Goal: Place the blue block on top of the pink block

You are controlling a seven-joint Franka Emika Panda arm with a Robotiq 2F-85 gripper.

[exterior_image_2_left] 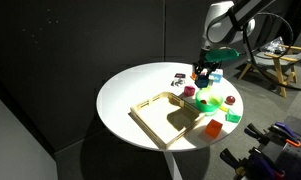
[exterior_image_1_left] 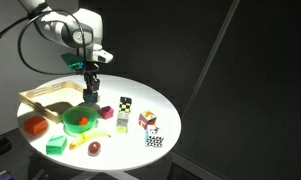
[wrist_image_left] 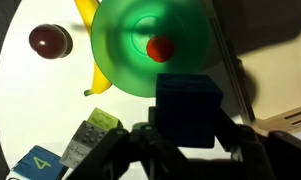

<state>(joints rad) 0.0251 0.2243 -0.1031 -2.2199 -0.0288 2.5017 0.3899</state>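
My gripper [wrist_image_left: 188,128] is shut on the blue block [wrist_image_left: 188,100], a dark-blue cube that fills the space between the fingers in the wrist view. In both exterior views the gripper [exterior_image_1_left: 90,88] [exterior_image_2_left: 203,76] hangs above the table, just past the green bowl's far edge. The pink block [exterior_image_2_left: 189,92], a small magenta cube, sits on the table below and beside the gripper, next to the wooden tray. It does not show in the wrist view, but I can make it out beside the green bowl in the exterior view with the tray at the left.
A green bowl [wrist_image_left: 150,45] holds a small red thing. Around it lie a banana [wrist_image_left: 98,85], a dark red ball [wrist_image_left: 50,40], patterned cubes [exterior_image_1_left: 125,105], an orange block [exterior_image_1_left: 33,126] and a light green cube [exterior_image_1_left: 56,145]. A wooden tray [exterior_image_1_left: 45,97] stands by the round table's edge.
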